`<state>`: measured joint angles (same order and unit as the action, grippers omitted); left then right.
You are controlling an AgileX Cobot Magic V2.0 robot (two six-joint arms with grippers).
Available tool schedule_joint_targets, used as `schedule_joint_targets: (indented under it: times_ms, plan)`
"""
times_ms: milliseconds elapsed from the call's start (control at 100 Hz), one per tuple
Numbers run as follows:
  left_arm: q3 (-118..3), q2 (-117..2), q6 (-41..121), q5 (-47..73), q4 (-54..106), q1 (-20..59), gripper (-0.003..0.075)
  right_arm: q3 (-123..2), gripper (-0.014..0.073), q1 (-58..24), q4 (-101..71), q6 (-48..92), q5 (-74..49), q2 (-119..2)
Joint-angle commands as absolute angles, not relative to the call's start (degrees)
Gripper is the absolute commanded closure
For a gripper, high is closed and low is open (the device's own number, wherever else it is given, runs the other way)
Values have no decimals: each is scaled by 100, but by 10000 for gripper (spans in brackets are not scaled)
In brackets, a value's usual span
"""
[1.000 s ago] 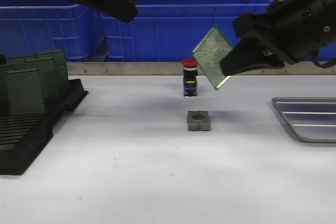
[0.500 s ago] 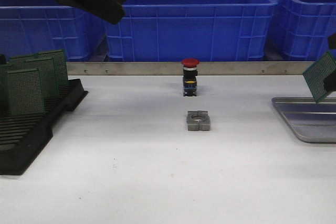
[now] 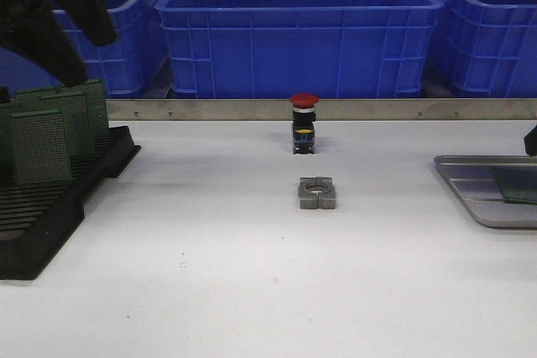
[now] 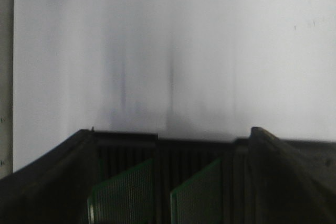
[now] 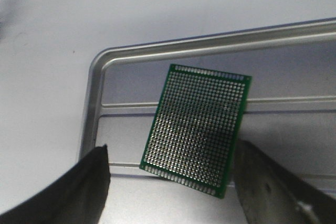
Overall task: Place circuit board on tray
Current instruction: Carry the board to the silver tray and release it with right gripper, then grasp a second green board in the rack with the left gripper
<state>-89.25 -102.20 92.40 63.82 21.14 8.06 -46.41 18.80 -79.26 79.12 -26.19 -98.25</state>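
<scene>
A green perforated circuit board (image 5: 197, 129) lies on the silver ridged tray (image 5: 100, 77), near its corner. In the front view the board (image 3: 516, 184) shows at the right edge on the tray (image 3: 470, 190). My right gripper (image 5: 173, 187) is open above the board, with its fingers (image 5: 79, 192) apart on either side; only a dark sliver of it (image 3: 531, 140) shows in front. My left gripper (image 4: 168, 182) is open over the black slotted rack (image 3: 50, 207), above two standing boards (image 4: 123, 198). It hangs at the upper left in front (image 3: 71, 48).
Several green boards (image 3: 50, 136) stand in the rack at the left. A red-capped push button (image 3: 304, 123) and a grey metal block with a hole (image 3: 317, 193) sit mid-table. Blue plastic bins (image 3: 294, 31) line the back behind a metal strip.
My right gripper carried the board right and down to the right edge of the front view and let it go; the board now lies on the tray. My left arm moved left over the rack.
</scene>
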Motion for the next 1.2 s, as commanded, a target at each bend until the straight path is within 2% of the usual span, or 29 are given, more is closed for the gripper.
schedule_joint_targets:
  times_ms: [0, 190, 570, 660, 710, 830, 880, 1110, 1190]
  plan:
    - [-9099, -9948, 9156, 6396, 1939, 659, 176, -4765, 80, 1910, -8016, 7942, -2707, -9626]
    - [-8875, -9973, 9146, 6385, 1964, 296, 176, -4765, 125, 1910, -8016, 7942, -2660, -9626]
    - [-8771, -10860, 9006, 6012, 1964, 171, 181, -4765, 127, 1910, -8016, 7942, -2654, -9626]
    - [-8771, -10927, 9006, 5975, 1964, 171, 273, -4765, 127, 1910, -8016, 7942, -2683, -9626]
    - [-8771, -10927, 9006, 5990, 1964, 171, 368, -4765, 127, 1910, -8016, 7947, -2681, -9626]
    - [-8784, -10927, 9006, 6085, 1964, 171, 653, -4765, 127, 1910, -8016, 7947, -2681, -9626]
    - [-8797, -10927, 9006, 6115, 1964, 171, 741, -4765, 127, 1910, -8016, 7947, -2681, -9626]
    - [-9427, -10927, 9006, 7309, 1971, 185, 741, -4783, 127, 1910, -8016, 7952, -2840, -9626]
    - [-9734, -10864, 8613, 7332, 2075, 185, 741, -4846, 127, 1903, -8008, 7952, -2939, -9607]
